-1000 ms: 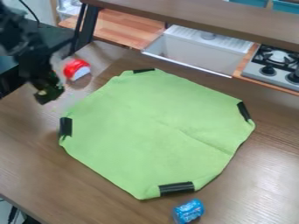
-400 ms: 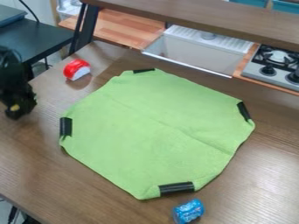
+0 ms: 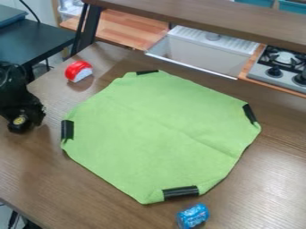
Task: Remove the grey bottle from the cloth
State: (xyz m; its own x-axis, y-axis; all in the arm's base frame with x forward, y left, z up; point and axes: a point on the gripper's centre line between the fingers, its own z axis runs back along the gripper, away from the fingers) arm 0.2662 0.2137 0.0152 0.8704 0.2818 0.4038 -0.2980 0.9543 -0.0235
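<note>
Green cloth, softly creased, lies on the wooden table near a boxy white sink. Whether the black gripper is pinched or parted, I can't tell.

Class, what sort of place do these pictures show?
Probably a robot workspace set up beside a toy kitchen: a black robot arm is over the table, with a sink and a stove behind.

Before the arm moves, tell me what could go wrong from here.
The tool is beside the green cloth, near a black strip on its edge; a low sweep inward might snag it. A blue item lies close to the cloth's lower edge, so a tugged cloth might knock it.
</note>
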